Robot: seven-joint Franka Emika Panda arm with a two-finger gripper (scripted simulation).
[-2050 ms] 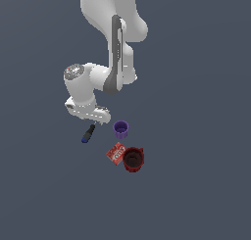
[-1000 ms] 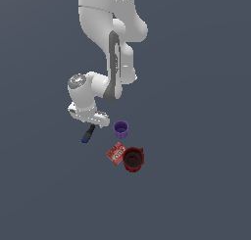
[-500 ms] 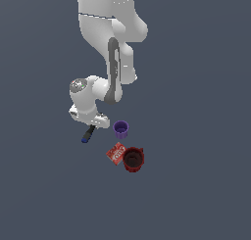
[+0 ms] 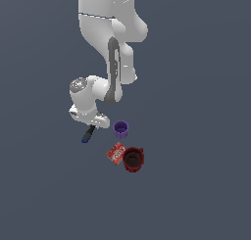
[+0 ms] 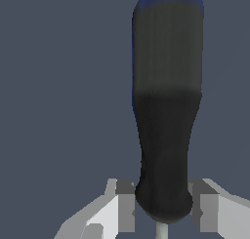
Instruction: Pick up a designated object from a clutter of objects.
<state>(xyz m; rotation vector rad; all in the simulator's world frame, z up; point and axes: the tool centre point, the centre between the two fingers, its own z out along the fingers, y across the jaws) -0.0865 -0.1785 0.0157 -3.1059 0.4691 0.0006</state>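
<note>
Straddling the screwdriver [image 5: 167, 111] on the desk [image 4: 196, 185], my fingers [image 5: 126, 206] stand spread beside its handle, not touching.

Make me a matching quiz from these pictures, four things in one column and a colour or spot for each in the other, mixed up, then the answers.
Things:
1. screwdriver
2. cup
3. mug
4. flat box

Descriptions:
A. purple
B. dark red
C. red and white, touching the mug
D. black handle with blue end, under the tool

Pairs: 1-D, 2-A, 3-B, 4-C
</note>
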